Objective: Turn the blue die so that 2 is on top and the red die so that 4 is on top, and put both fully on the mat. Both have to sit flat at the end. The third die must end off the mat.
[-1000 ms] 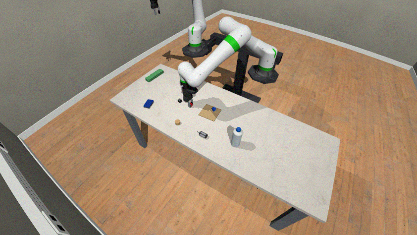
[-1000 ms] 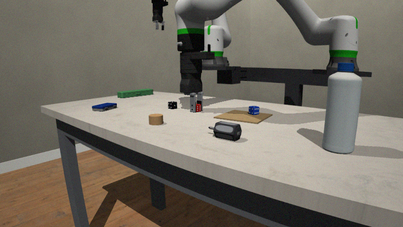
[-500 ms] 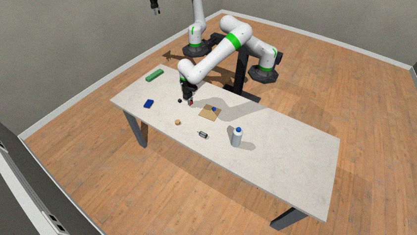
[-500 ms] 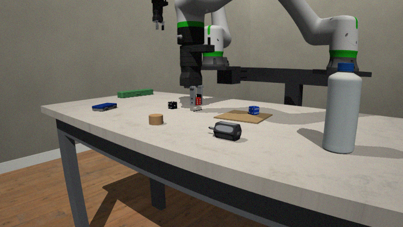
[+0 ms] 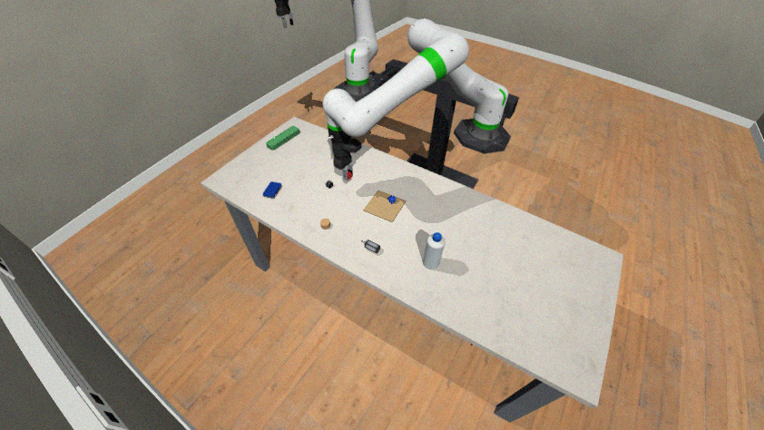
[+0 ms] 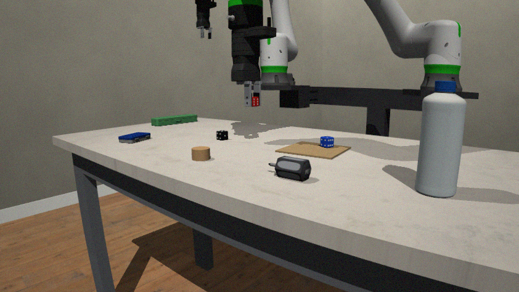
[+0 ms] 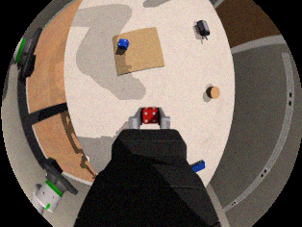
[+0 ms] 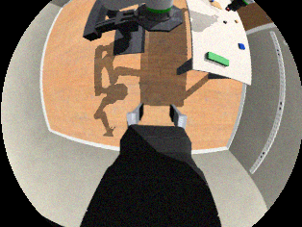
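My left gripper (image 5: 347, 175) (image 6: 253, 103) (image 7: 150, 113) is shut on the red die (image 6: 255, 101) (image 7: 150, 114) and holds it in the air above the table. The red die's pips are too small to count surely. The blue die (image 5: 391, 199) (image 6: 326, 141) (image 7: 123, 44) sits flat on the tan mat (image 5: 380, 210) (image 6: 301, 150) (image 7: 144, 54), near one edge; its top number is unclear. The black die (image 5: 328, 184) (image 6: 222, 135) lies on the table off the mat, hidden in the left wrist view. My right gripper (image 5: 288, 21) (image 6: 206, 34) (image 8: 156, 109) is open and empty, high beyond the table's end.
A white bottle (image 5: 433, 253) (image 6: 440, 145) stands on the table. A dark motor-like part (image 5: 372, 246) (image 6: 292, 168) and a tan cylinder (image 5: 325, 223) (image 6: 200, 153) lie towards the long edge. A blue box (image 5: 271, 190) and a green box (image 5: 282, 137) lie near the table's end.
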Robot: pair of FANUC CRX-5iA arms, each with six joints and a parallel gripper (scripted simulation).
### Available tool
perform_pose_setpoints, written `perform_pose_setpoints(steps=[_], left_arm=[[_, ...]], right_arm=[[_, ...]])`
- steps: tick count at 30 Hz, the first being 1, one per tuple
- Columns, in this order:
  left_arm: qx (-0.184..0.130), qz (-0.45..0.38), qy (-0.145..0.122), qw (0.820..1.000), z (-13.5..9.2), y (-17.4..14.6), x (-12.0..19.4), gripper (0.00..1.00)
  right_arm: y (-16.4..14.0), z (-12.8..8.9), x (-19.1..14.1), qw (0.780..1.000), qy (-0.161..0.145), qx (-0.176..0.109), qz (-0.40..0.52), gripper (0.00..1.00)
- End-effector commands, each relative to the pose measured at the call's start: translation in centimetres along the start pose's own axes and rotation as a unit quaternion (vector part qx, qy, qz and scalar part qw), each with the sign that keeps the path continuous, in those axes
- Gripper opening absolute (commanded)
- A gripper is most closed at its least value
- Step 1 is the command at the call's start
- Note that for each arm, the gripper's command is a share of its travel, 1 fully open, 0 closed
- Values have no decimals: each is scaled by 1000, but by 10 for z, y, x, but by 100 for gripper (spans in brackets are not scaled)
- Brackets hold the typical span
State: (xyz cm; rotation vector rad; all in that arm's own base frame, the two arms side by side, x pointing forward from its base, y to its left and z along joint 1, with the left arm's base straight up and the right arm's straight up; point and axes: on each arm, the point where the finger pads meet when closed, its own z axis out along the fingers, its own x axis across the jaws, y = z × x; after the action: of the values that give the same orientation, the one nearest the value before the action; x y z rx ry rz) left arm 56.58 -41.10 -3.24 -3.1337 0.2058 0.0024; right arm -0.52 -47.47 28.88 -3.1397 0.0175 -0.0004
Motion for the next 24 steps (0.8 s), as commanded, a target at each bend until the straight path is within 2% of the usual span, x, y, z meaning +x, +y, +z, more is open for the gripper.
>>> perform_pose_setpoints(steps=[1,9,12,15,17,19,20,21,24], left_arm=[[0,0,1,1000,-2,0,1,49],[0,2,1,1000,-2,-2,1,49],[0,37,1,999,-4,-45,5,49],[0,55,1,999,-5,-65,5,49],[0,76,1,997,-5,-89,5,49],[0,76,1,997,-5,-89,5,49],[0,83,1,997,-6,-98,4,49],[0,105,1,994,-6,-123,1,49],[0,126,1,992,-6,-146,-2,49]], right_arm=[[0,-1,0,1000,0,-1,0,100],[0,-1,0,1000,0,-1,0,100],[0,-1,0,1000,0,-1,0,100],[0,-1,0,1000,0,-1,0,100],[0,-1,0,1000,0,-1,0,100],[0,-1,0,1000,0,-1,0,100],[0,-1,0,1000,0,-1,0,100],[0,-1,0,1000,0,-1,0,100],[0,-1,0,1000,0,-1,0,100]])
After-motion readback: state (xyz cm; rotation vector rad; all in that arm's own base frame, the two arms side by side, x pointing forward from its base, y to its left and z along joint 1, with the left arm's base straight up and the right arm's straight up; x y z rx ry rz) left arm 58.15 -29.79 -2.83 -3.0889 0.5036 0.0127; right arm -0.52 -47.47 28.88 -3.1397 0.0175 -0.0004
